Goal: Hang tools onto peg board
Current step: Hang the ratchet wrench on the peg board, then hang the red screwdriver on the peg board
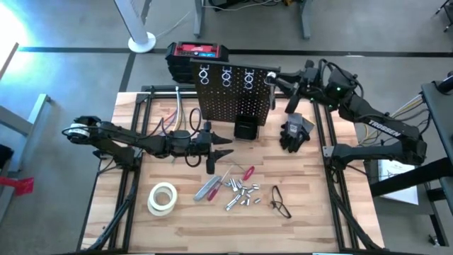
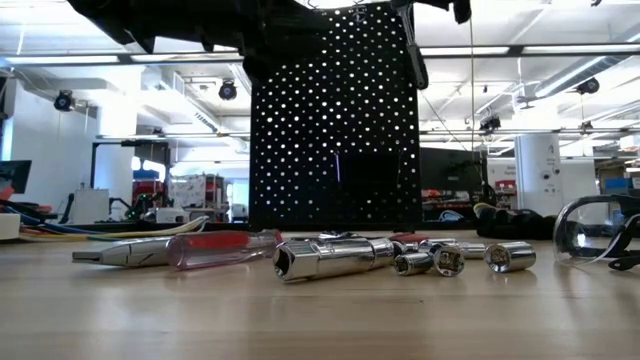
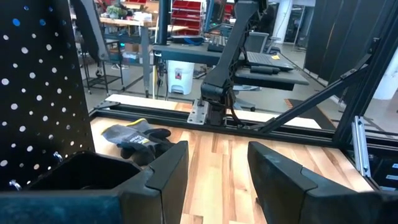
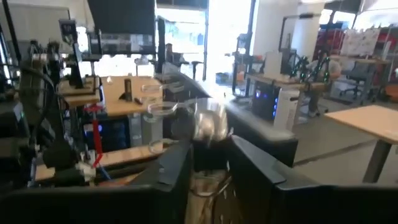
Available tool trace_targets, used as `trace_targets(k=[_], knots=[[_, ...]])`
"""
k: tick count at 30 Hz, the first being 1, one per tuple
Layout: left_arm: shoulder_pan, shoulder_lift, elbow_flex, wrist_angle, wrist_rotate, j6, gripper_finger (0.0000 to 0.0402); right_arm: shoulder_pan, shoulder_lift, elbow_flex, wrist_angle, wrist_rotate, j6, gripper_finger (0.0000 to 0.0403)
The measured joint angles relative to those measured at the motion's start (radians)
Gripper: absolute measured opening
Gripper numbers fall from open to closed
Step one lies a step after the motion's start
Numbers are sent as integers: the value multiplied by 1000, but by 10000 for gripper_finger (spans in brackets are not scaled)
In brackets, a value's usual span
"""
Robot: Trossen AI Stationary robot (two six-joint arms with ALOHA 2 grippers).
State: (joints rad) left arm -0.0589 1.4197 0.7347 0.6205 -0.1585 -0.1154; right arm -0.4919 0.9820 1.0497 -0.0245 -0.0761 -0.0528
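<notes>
Right pincer (image 1: 271, 79), at the top corner of the upright black perforated peg board (image 1: 230, 99) by the worktop's far edge, opens around a silvery ring hook (image 1: 226, 73). Left pincer (image 1: 221, 151) hovers parted and empty above the loose tools (image 1: 237, 190) mid-worktop.

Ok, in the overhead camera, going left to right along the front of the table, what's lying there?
Tape roll → red-handled screwdrivers → cluster of silvery sockets → safety glasses.
</notes>
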Motion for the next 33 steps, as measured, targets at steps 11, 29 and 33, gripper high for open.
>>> trace_targets(k=[11, 29, 33], knots=[[0, 0, 0, 0, 0, -3, 157, 1, -50, 23, 11, 0, 11, 154], [-1, -90, -70, 5, -136, 9, 157, 93, -228, -39, -2, -115, 62, 111], [-1, -190, -149, 6, -226, 18, 157, 160, -273, -128, 8, -113, 78, 96]])
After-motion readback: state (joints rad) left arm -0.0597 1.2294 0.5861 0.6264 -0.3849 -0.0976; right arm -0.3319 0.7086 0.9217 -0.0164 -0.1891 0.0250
